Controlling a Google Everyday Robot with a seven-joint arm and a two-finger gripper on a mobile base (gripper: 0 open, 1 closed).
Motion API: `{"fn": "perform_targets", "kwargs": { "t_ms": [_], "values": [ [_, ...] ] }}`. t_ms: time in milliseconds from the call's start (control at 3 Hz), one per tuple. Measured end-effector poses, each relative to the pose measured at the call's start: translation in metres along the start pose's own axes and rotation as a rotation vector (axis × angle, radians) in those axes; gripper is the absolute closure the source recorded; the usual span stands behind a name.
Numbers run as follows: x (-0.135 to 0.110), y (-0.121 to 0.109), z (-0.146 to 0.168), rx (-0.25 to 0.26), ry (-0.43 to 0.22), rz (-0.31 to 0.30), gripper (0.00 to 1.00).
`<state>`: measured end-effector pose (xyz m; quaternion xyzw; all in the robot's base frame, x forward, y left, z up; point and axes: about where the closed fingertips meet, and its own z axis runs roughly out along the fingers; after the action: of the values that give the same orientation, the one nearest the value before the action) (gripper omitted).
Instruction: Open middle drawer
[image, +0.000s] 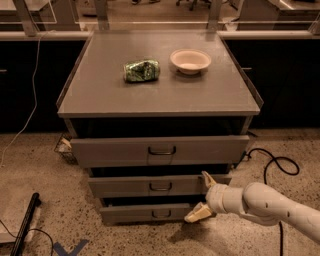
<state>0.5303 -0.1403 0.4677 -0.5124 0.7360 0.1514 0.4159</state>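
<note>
The middle drawer (125, 186) is a shallow grey drawer front with a small dark bar handle (160, 187) at its centre. It sits between a taller top drawer (115, 151) and a narrower bottom drawer (135, 213). All three stand out a little from the cabinet, the top one furthest. My gripper (204, 197) comes in from the lower right on a white arm. Its fingers are open, one fingertip (206, 178) at the middle drawer's right end, the other (196, 215) by the bottom drawer.
On the grey cabinet top (100, 95) lie a crumpled green bag (141, 70) and a white bowl (190, 60). A black cable (275, 162) loops on the speckled floor at the right. A black rod (26, 224) and blue tape mark lie at the lower left.
</note>
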Motion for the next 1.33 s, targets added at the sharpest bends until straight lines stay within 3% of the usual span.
{"fn": "perform_targets", "kwargs": {
  "t_ms": [667, 1333],
  "values": [
    [-0.003, -0.030, 0.029, 0.051, -0.059, -0.069, 0.00],
    [0.003, -0.069, 0.055, 0.066, -0.076, -0.101, 0.00]
  ]
}}
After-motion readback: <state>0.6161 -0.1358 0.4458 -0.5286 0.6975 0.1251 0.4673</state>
